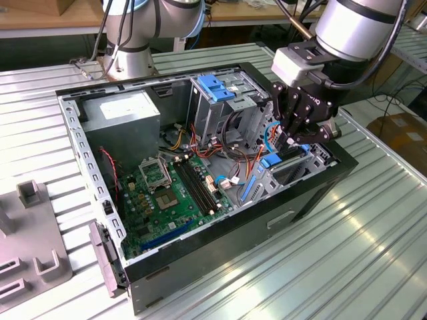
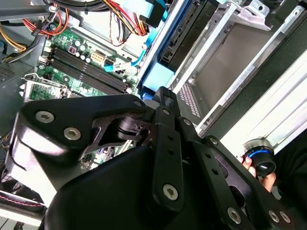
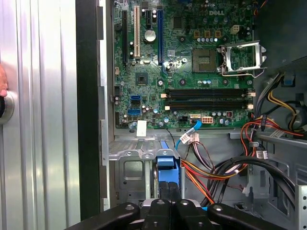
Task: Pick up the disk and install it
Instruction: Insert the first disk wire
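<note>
At case [image 1: 220, 257] front end, disk [image 3: 166, 167] standing edge-up in metal bay [image 3: 132, 172], light-blue plastic edge showing in first wrist view. Black jointed gripper [image 3: 166, 192] pressing fingers together, tips touching disk. Exterior view showing black case lying on ribbed metal table [image 1: 347, 253].

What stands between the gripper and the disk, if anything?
Nothing visible does. In the first wrist view the gripper is right at the disk, whose blue carrier edge stands in the metal bay; the cables lie beside it.
</note>
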`<move>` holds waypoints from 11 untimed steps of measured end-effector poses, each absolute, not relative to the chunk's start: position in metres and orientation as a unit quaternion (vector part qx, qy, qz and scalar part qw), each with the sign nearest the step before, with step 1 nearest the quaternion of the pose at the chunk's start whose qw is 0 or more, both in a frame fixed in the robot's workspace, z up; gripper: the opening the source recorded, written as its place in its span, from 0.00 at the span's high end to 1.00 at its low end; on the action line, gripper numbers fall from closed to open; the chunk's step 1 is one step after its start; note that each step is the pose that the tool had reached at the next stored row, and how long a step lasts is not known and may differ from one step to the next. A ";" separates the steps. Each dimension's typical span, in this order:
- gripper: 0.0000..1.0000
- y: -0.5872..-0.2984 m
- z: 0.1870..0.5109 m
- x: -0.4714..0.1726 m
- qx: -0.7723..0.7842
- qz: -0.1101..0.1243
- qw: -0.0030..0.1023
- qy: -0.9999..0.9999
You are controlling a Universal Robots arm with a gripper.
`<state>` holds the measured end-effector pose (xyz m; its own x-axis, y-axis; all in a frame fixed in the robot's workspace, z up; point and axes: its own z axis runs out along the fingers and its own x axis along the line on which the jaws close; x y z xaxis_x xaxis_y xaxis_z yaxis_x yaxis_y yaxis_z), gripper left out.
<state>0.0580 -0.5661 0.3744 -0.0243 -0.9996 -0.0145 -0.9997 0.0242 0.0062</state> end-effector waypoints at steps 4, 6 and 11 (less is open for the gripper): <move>0.90 -0.566 0.374 0.058 -0.698 0.007 0.003 0.716; 0.90 -0.566 0.374 0.058 -0.698 0.007 0.003 0.716; 0.90 -0.566 0.374 0.069 -0.698 0.007 0.003 0.716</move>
